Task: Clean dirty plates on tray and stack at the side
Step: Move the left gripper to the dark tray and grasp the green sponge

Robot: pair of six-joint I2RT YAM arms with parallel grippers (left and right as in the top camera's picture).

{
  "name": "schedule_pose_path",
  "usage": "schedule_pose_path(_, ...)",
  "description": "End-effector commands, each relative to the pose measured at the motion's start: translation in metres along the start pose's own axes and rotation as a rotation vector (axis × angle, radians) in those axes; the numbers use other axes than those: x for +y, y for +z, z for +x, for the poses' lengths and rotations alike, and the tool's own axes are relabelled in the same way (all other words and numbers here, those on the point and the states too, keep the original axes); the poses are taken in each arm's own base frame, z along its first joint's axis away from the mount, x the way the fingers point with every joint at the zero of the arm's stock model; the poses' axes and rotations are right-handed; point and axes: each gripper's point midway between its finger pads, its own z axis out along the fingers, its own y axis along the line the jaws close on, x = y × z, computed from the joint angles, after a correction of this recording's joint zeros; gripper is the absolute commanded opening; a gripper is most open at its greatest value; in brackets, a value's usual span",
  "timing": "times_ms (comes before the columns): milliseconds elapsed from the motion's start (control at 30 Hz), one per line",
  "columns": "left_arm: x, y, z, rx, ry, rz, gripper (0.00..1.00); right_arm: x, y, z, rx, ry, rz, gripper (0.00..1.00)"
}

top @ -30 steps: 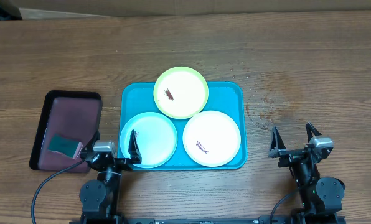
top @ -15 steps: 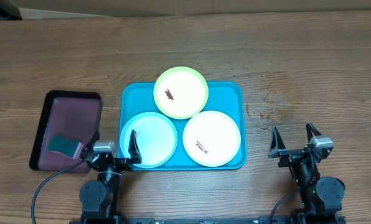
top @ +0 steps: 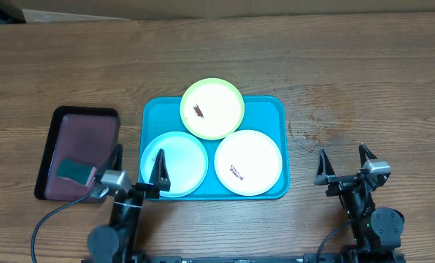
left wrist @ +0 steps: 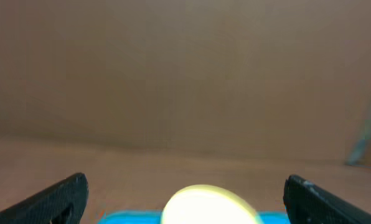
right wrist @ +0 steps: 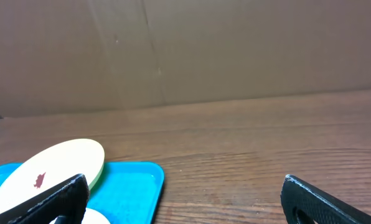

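The tray sits mid-counter. In it, the near-left plate and the near-right plate lie side by side. The far plate lies behind them, overlapping both and jutting past the tray's far rim. A smaller tray lies to the left (a small pad in its near end). The left tool is at the tray's near-left corner, and the right tool is well off to the right.

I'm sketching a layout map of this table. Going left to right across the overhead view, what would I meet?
maroon tray → left claw → pale blue plate → yellow-green plate → white plate → right claw
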Motion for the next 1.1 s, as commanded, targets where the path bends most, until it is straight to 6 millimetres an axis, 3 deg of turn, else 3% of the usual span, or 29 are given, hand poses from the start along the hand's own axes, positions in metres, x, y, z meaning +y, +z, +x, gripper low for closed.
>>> schedule_pose_path(0, -0.033, -0.005, -0.028, -0.105, 0.016, 0.175, 1.0, -0.001, 0.0, 0.002, -0.004, -0.004, 0.004, 1.0)
schedule_pose_path(100, -0.037, -0.009, -0.062, -0.214, 0.123, 0.156, 1.0, -0.001, 0.0, 0.002, -0.004, -0.004, 0.004, 1.0)
schedule_pose_path(167, -0.025, -0.008, -0.074, -0.194, 0.144, 0.064, 1.0, -0.001, 0.0, 0.002, -0.004, -0.004, 0.004, 1.0)
schedule_pose_path(233, -0.001, -0.005, -0.07, -0.069, 0.163, -0.096, 1.0, -0.001, 0.0, 0.002, -0.004, -0.004, 0.004, 1.0)
schedule_pose_path(367, 0.045, -0.012, -0.034, 0.305, 0.203, -0.364, 1.0, -0.001, 0.0, 0.002, -0.004, -0.004, 0.004, 1.0)
schedule_pose_path(467, 0.054, -0.01, -0.006, 0.551, 0.186, -0.405, 1.0, -0.001, 0.0, 0.002, -0.004, -0.004, 0.004, 1.0)
schedule_pose_path(533, 0.06, -0.003, 0.002, 0.642, 0.179, -0.429, 1.0, -0.001, 0.0, 0.002, -0.004, -0.004, 0.004, 1.0)
schedule_pose_path(633, 0.068, 0.015, -0.006, 0.68, 0.175, -0.466, 1.0, -0.001, 0.0, 0.002, -0.004, -0.004, 0.004, 1.0)
schedule_pose_path(733, 0.083, 0.032, -0.036, 0.655, 0.169, -0.536, 1.0, -0.001, 0.0, 0.002, -0.004, -0.004, 0.004, 1.0)
schedule_pose_path(867, 0.109, 0.037, -0.07, 0.598, 0.112, -0.641, 1.0, -0.001, 0.0, 0.002, -0.004, -0.004, 0.004, 1.0)
schedule_pose_path(967, 0.118, 0.035, -0.066, 0.587, -0.033, -0.649, 1.0, -0.001, 0.0, 0.002, -0.004, -0.004, 0.004, 1.0)
schedule_pose_path(1067, 0.105, 0.036, -0.041, 0.658, -0.238, -0.566, 1.0, -0.001, 0.0, 0.002, -0.004, -0.004, 0.004, 1.0)
